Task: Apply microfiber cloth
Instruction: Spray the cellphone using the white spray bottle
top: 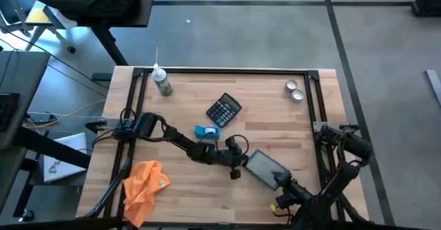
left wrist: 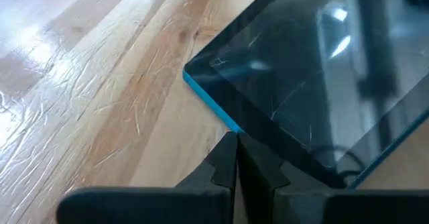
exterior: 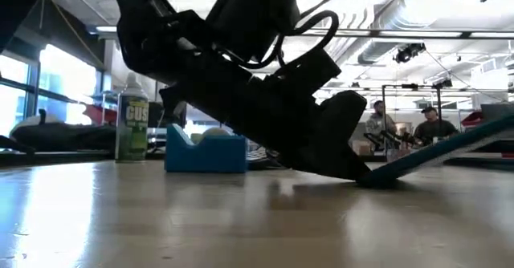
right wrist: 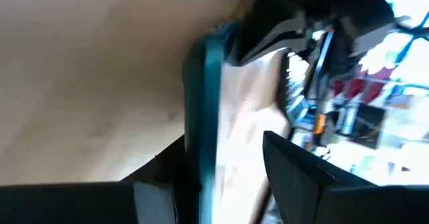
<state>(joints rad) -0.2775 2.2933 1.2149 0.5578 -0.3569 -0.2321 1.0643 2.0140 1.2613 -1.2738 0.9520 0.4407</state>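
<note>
High view — microfiber cloth (top: pixel 143 182) well apart from closed left tool (top: pixel 236 166), right tool (top: pixel 281 182) gripping tablet (top: pixel 264 166).

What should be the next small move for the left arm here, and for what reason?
Probably the left gripper should lift away from the tablet and travel to the microfiber cloth. Its fingers are shut at the tablet's corner with nothing between them, while the cloth lies untouched at the table's near-left corner. The right gripper holds the tablet tilted by its other edge.

"CUS" on the green spray can (exterior: pixel 132 128)
</note>
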